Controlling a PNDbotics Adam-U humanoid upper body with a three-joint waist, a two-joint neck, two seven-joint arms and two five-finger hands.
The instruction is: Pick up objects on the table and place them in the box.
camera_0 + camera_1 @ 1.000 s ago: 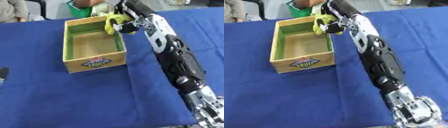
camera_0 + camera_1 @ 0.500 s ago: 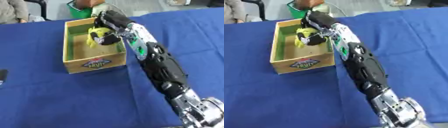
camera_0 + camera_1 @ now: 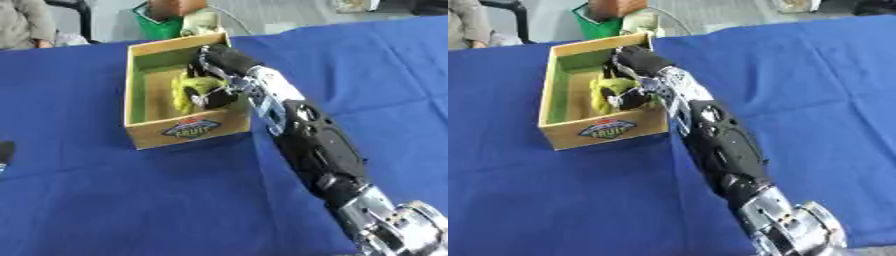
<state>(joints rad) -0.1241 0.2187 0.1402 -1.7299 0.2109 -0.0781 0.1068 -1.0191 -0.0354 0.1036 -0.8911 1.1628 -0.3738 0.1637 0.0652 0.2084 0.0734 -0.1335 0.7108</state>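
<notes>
- Left eye view shows a table under a deep blue cloth (image 3: pixel 105 200) filling almost the whole picture, with no loose objects visible on it outside the box.
- The robot's black and silver right arm (image 3: pixel 311 145) runs from the lower right corner up to the box and crosses its right wall.
- The open rectangular wooden box (image 3: pixel 133 100), green-lined inside with a fruit label on its front face, stands on the cloth left of centre.
- The right hand (image 3: pixel 214 95) is inside the box, its fingers curled round a small yellow-green object (image 3: pixel 185 90), which sits low in the box near the right wall.
- A dark sliver at the left edge (image 3: pixel 5 151) may be the left hand; too little of it shows for me to tell how its fingers lie.
- Risk: the forearm lies against or just above the right wall; lifting out at a slant could catch that wall and drag or tip the box.
- Risk: opening the fingers while the object is not yet resting on the floor of the box could let it bounce or cling to a finger and come out again.
- Hidden: the hand covers much of the object, so its shape stays unclear, and whether it touches the floor of the box cannot be told.
</notes>
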